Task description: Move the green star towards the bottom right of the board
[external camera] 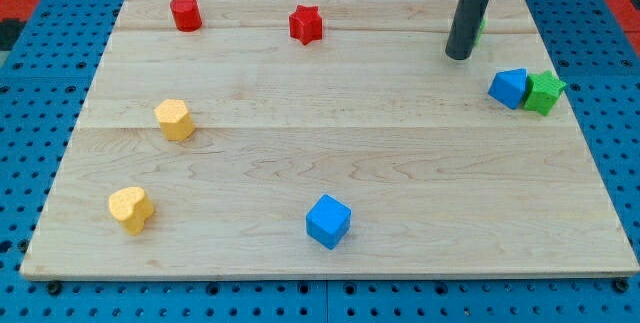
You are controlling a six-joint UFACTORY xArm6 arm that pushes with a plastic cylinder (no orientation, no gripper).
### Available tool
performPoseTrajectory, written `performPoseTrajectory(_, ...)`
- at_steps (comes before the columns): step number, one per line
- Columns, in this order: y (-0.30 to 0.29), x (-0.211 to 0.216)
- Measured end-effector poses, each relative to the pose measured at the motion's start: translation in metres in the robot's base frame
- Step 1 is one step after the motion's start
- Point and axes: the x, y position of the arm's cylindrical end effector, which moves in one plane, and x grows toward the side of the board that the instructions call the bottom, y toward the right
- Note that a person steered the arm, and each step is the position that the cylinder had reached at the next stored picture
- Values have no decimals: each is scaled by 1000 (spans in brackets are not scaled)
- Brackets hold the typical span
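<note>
The green star (545, 93) lies near the board's right edge, touching a blue block (509, 88) on its left. My tip (458, 56) rests on the board at the upper right, up and to the left of both blocks and apart from them. A bit of another green block (481, 27) shows just behind the rod, mostly hidden.
A red cylinder (185, 13) and a red star (306, 24) sit near the top edge. A yellow block (174, 120) and a yellow heart (131, 209) are at the left. A blue cube (328, 221) sits at the bottom middle. The wooden board (330, 153) lies on a blue pegboard.
</note>
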Motion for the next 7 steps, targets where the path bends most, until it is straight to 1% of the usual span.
performPoseTrajectory(1, 0, 0)
performPoseTrajectory(2, 29, -6)
performPoseTrajectory(3, 39, -7)
performPoseTrajectory(4, 39, -7)
performPoseTrajectory(6, 113, -6)
performPoseTrajectory(7, 113, -6)
